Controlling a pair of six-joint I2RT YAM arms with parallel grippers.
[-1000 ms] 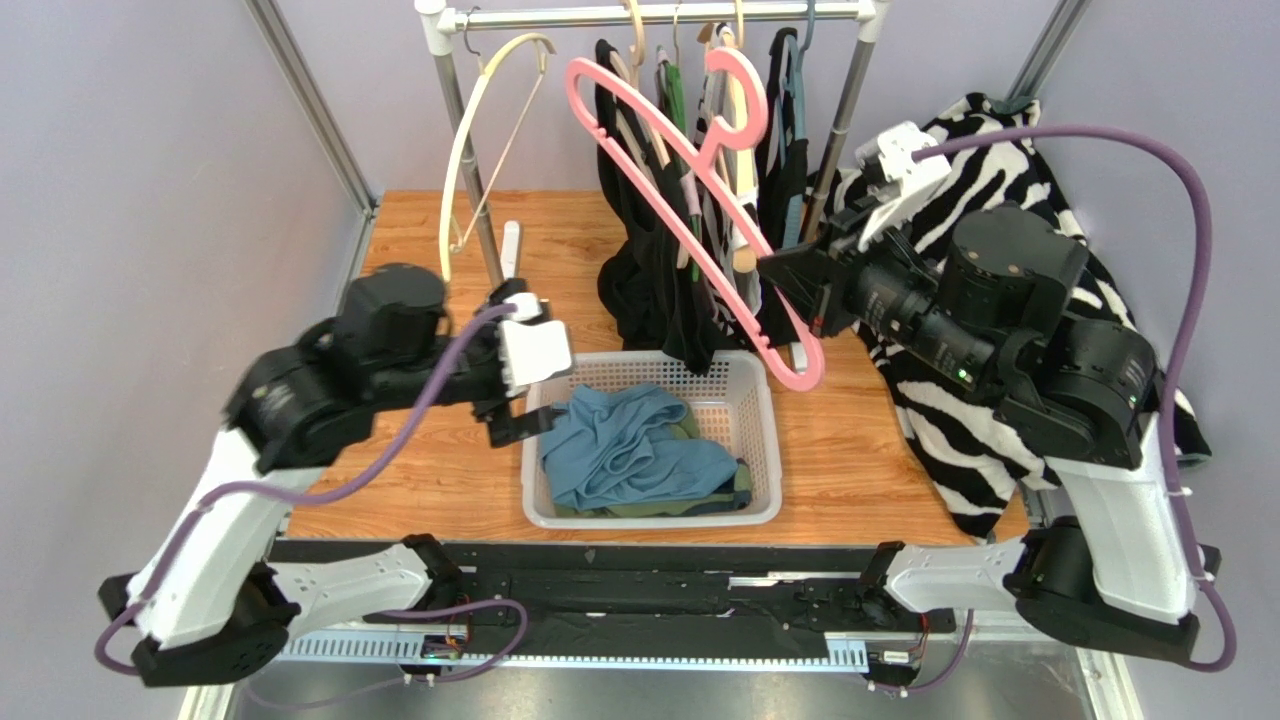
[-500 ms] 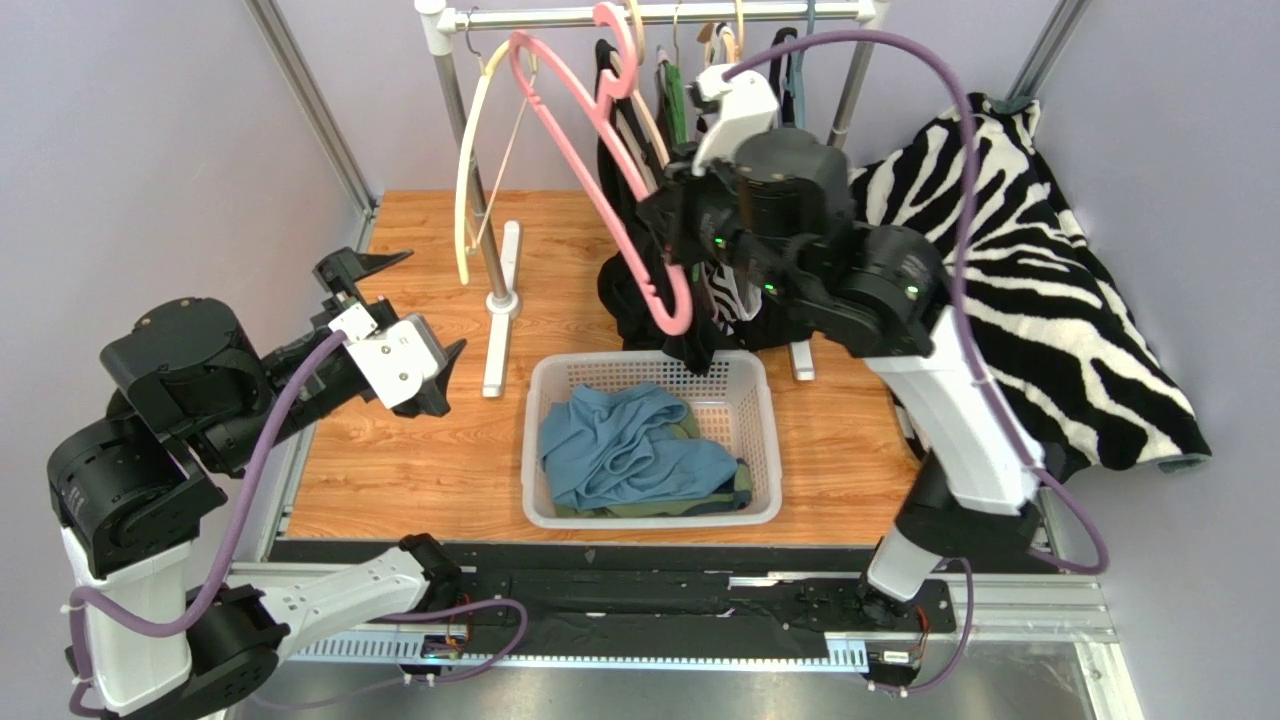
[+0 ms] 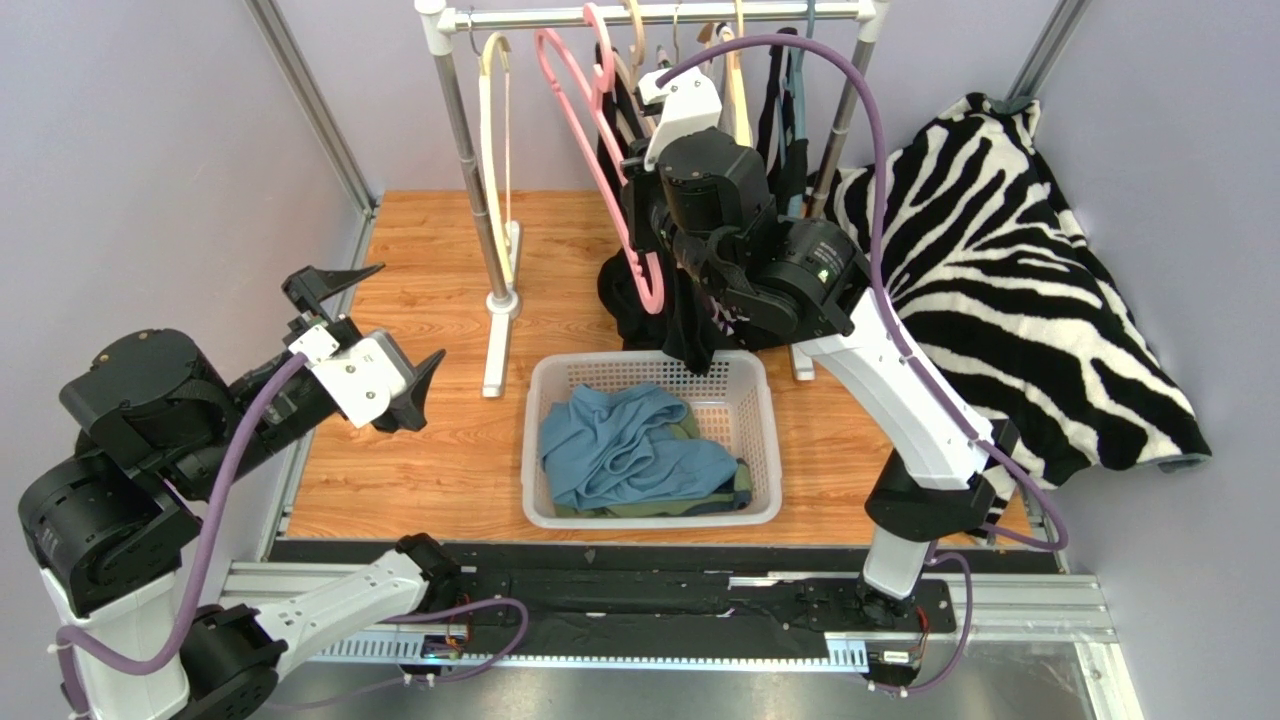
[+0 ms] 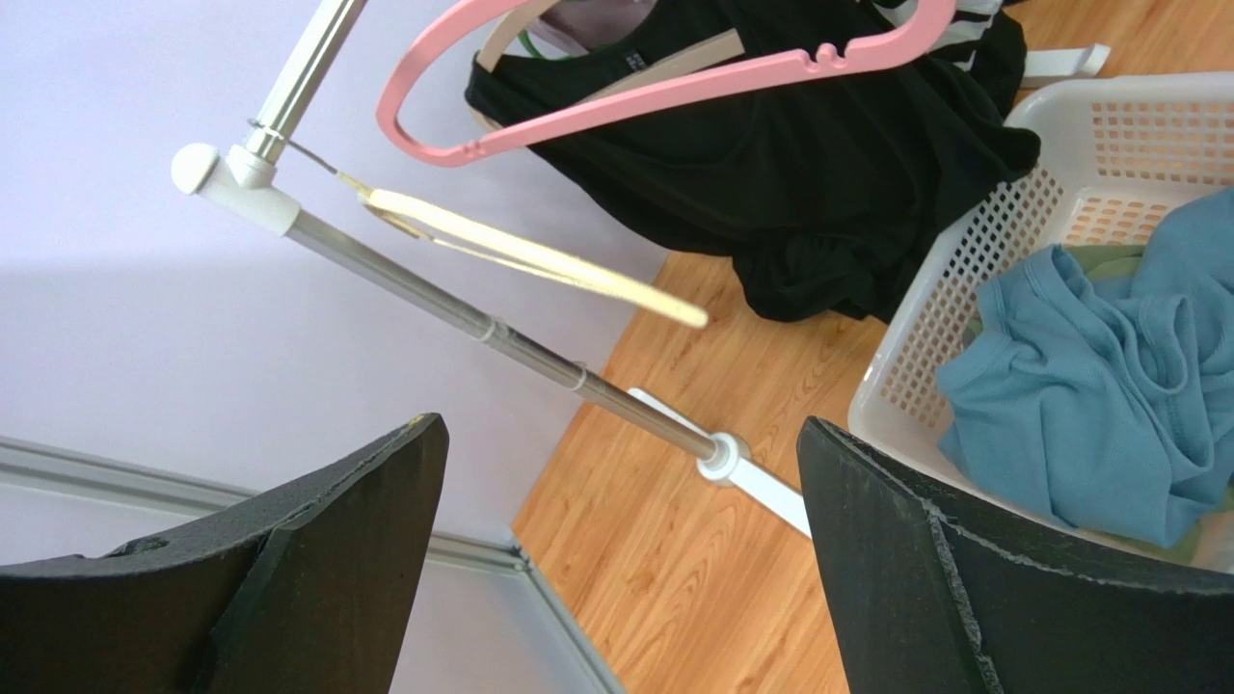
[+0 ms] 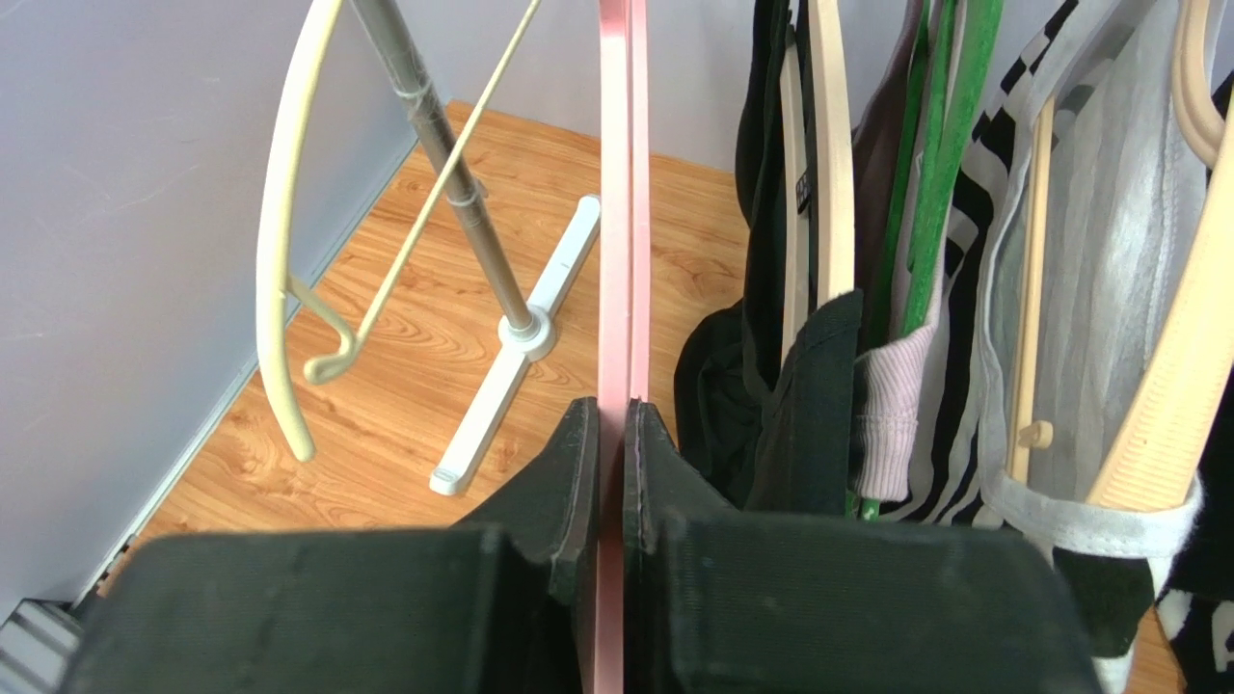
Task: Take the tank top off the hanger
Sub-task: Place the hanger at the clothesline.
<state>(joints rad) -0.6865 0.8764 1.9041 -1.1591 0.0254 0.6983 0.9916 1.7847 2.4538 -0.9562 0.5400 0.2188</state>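
Work on the blue tank top looks almost done. It lies crumpled in the white basket, off its hanger. My right gripper pinches the bare pink hanger and holds it up by the rail, beside the dark clothes. I cannot tell if its hook sits on the rail. My left gripper is spread wide, off to the side, holding nothing. Next, I think, I must hook the hanger on and let go gently.

The pink hanger runs off the top edge, hook unseen. Over left, the basket is cut at the right edge; green cloth barely peeks from under the blue top.
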